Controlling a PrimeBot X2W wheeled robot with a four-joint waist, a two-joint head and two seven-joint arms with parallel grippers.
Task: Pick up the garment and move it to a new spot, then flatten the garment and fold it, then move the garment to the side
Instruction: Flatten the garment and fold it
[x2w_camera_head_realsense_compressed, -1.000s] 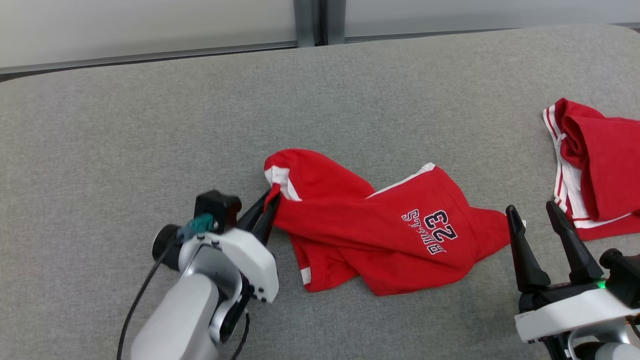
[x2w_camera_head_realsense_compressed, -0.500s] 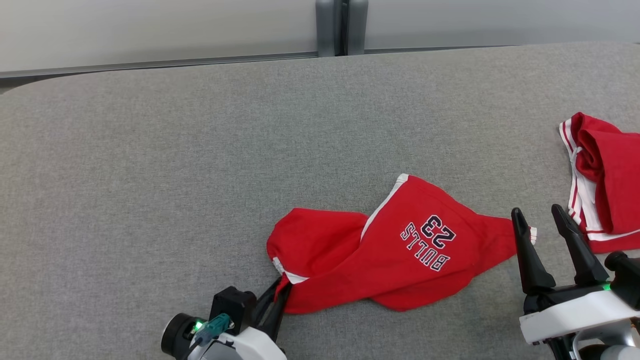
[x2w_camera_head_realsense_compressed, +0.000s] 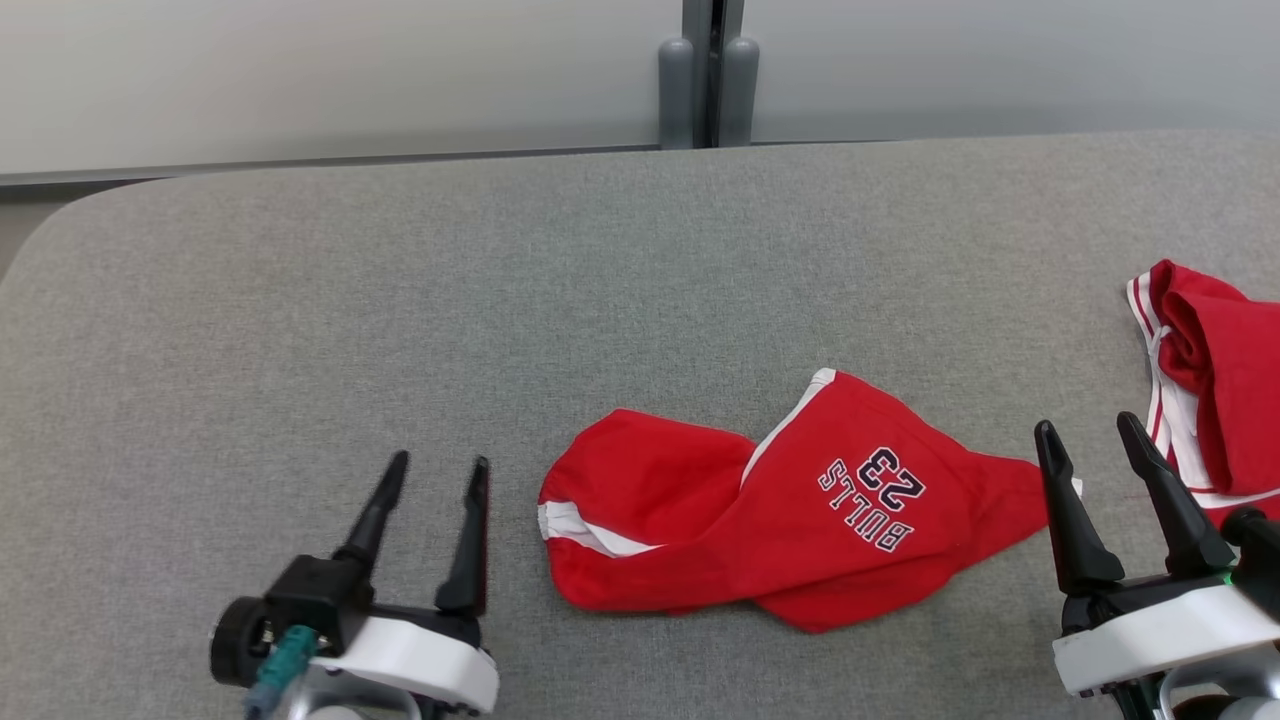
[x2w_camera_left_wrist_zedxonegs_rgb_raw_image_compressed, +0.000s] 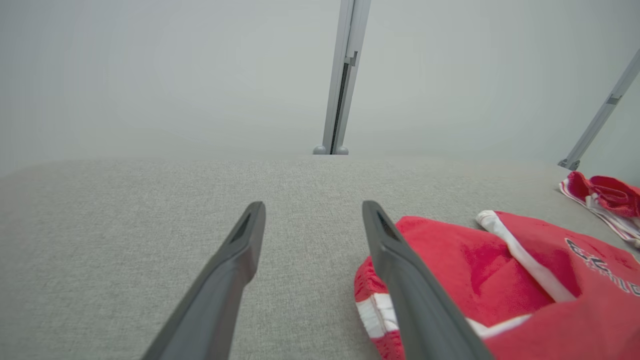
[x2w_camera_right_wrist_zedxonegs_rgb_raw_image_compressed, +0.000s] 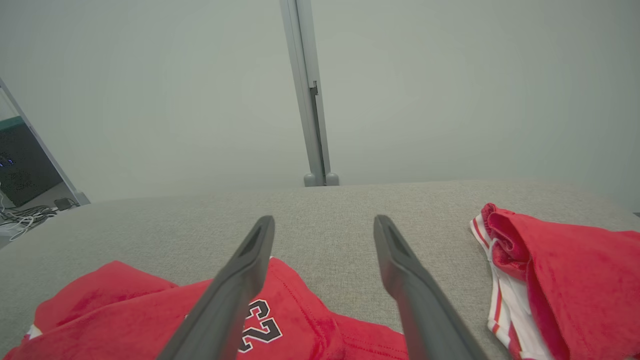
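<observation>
My left gripper (x2w_camera_head_realsense_compressed: 440, 460), clenched a moment ago, is now released; the garment (x2w_camera_head_realsense_compressed: 800, 520) lies at its three o'clock, awaiting flattening

Second red garment (x2w_camera_head_realsense_compressed: 1225, 390): cut off by the head view's right edge. Garment (x2w_camera_left_wrist_zedxonegs_rgb_raw_image_compressed: 450, 260): lettering runs off the left wrist view's right edge. In the right wrist view, one of the fingers (x2w_camera_right_wrist_zedxonegs_rgb_raw_image_compressed: 230, 295) of the right gripper (x2w_camera_right_wrist_zedxonegs_rgb_raw_image_compressed: 324, 221) covers part of its number.
</observation>
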